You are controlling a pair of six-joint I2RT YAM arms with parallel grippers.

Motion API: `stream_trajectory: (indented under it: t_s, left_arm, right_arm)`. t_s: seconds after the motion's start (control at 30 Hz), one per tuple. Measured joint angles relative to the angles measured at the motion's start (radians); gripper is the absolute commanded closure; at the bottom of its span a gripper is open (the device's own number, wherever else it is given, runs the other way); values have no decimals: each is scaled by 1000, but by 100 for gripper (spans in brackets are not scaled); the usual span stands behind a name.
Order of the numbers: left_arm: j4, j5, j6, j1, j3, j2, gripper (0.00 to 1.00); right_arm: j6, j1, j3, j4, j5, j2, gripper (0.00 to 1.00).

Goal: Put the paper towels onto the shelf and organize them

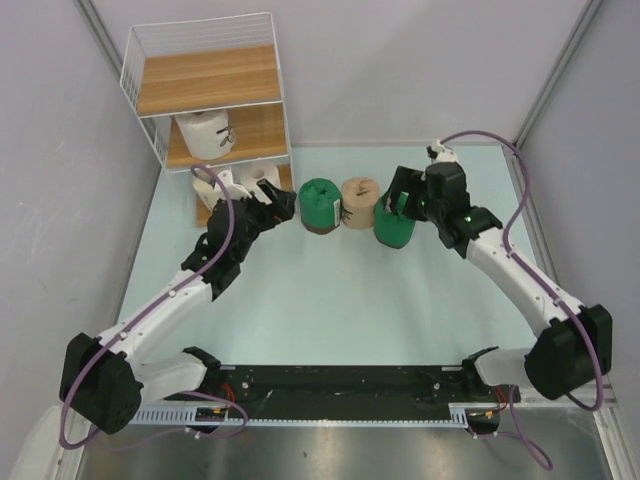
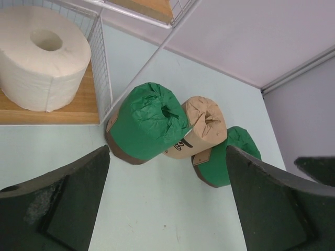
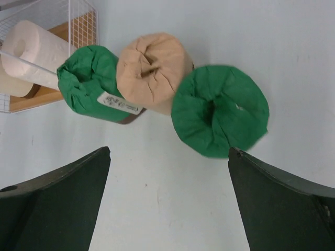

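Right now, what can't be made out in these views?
Top view: left arm covers the lowest board of the shelf; count of cream rolls there unsure.
Top view: right arm overlaps the right green roll; touching or apart cannot be told.
Right wrist view: label on the left green roll, print too small to read.
Left wrist view: shelf cut off by the top and left edges.

My pale green desk [image 1: 330,310] carries the shelf [image 1: 205,80] far left. Beside it, a tight row: first green roll [image 1: 320,205], tan roll [image 1: 358,203], second green roll [image 1: 395,225].
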Motion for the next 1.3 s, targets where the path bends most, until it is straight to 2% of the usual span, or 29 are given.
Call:
stream_trajectory:
  t_s: [0.23,0.47,0.63,0.83,1.07,1.3]
  left_arm:
    - [-73,-8,16,0,0,-20,3]
    - [-195,6,43,0,0,-152,3]
    - [-245,5,63,0,0,-222,2]
    - [-272,6,72,0,0,-240,2]
    - [-296,36,81,12,0,-240,1]
    - [-328,109,89,90,4,-270,1]
  right_arm:
    - [-97,-5,252,12,-32,284,4]
    - [-212,-10,635,-67,13,665,9]
    - [-267,-14,777,-103,45,804,14]
    - [-285,-28,777,-113,29,826,20]
    - [-304,-35,634,-72,-33,769,13]
    - [-351,-33,564,-50,-116,707,10]
